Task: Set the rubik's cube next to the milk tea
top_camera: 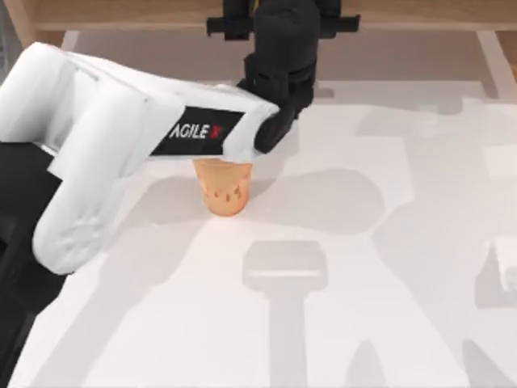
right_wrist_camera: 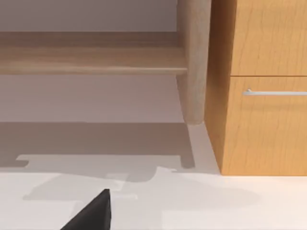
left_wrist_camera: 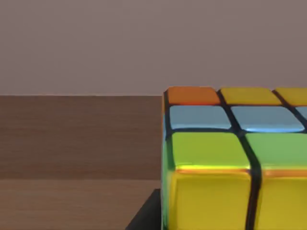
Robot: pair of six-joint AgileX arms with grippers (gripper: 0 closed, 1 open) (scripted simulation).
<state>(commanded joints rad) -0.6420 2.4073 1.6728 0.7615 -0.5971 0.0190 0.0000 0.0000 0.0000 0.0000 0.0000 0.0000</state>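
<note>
White left arm (top_camera: 105,145) lettered "AGILE", over milk tea (top_camera: 222,187)

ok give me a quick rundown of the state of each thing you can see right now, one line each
cube: close against the left wrist camera, seemingly carried by the left arm, off the table.
milk tea: upright on the table, its top hidden under the left arm.
left arm: stretched over the milk tea, wrist toward the table's far edge.
drawer: shut.
table: white, bare part crossed by arm shadows.
</note>
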